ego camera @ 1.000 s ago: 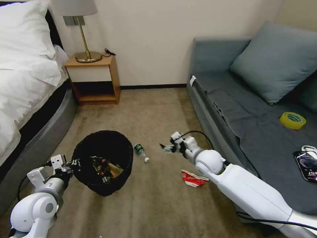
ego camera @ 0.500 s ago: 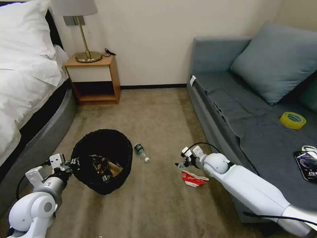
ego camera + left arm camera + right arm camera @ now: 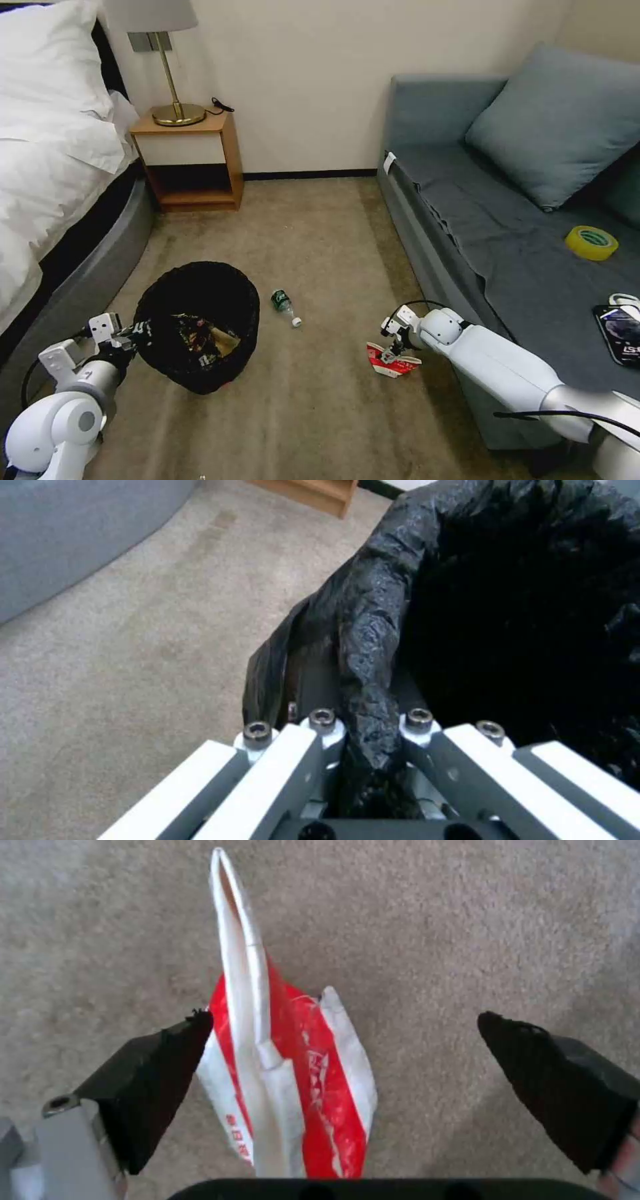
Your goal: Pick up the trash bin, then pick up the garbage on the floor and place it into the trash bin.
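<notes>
Head view: left gripper [image 3: 137, 329] clenched on the trash bin [image 3: 197, 325] rim; right gripper [image 3: 393, 351], fingers spread, over red-and-white wrapper [image 3: 387, 361].

Trash bin [image 3: 197, 327]: small, round, black, lined with a crinkly black plastic bag, tilted with its opening toward the camera, near the bed side of the carpet. Wrappers lie inside it.

Green bottle [image 3: 285, 307]: white cap, lying on its side on the carpet just beside the bin.

Red-and-white wrapper [image 3: 389, 361]: crumpled, folded into an upright crease, on the carpet near the sofa base, well apart from the bin.
</notes>
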